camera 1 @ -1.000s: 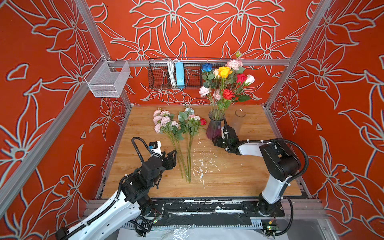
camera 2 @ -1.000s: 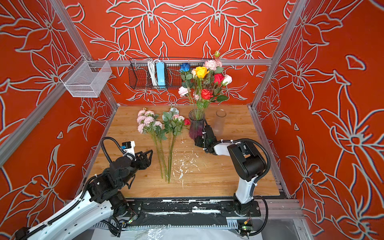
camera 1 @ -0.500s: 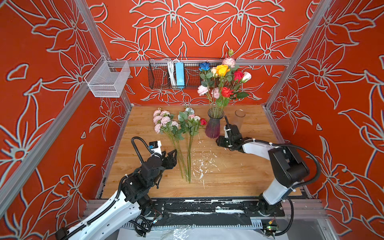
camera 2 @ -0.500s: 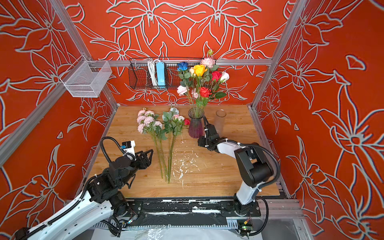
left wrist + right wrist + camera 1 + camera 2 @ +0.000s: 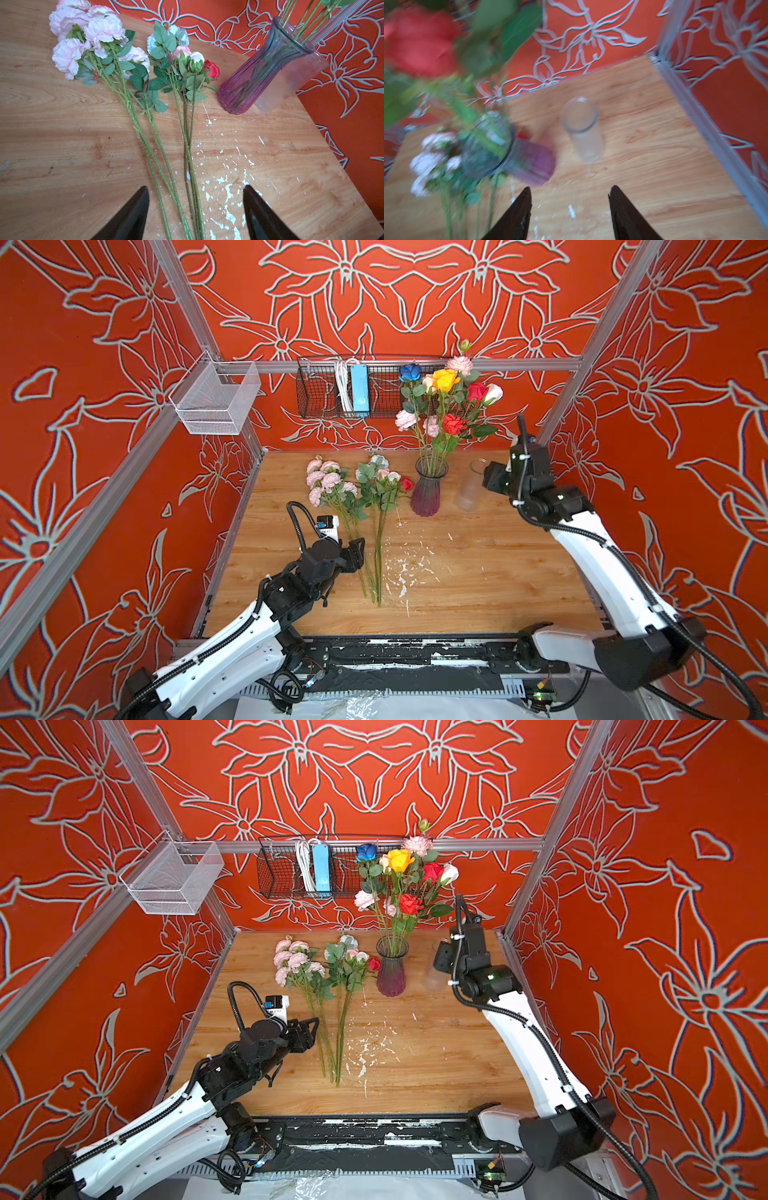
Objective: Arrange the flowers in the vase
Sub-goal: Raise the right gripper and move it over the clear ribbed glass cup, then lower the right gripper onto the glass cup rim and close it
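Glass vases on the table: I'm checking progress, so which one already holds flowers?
The purple ribbed glass vase: it holds upright flowers, while the clear glass cylinder beside it stands empty.

Stretches the left arm (image 5: 232, 639) low from the lower left toward the middle of both top views, left tool (image 5: 195, 188) spread wide, gripping nothing. Holds the right arm (image 5: 598, 568) raised along the right side, right tool (image 5: 569, 188) parted and empty.

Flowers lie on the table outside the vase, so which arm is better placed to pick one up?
Left, probably. The open left gripper is at the stems of the flowers on the table; the right gripper is by the glass, beyond the vase.
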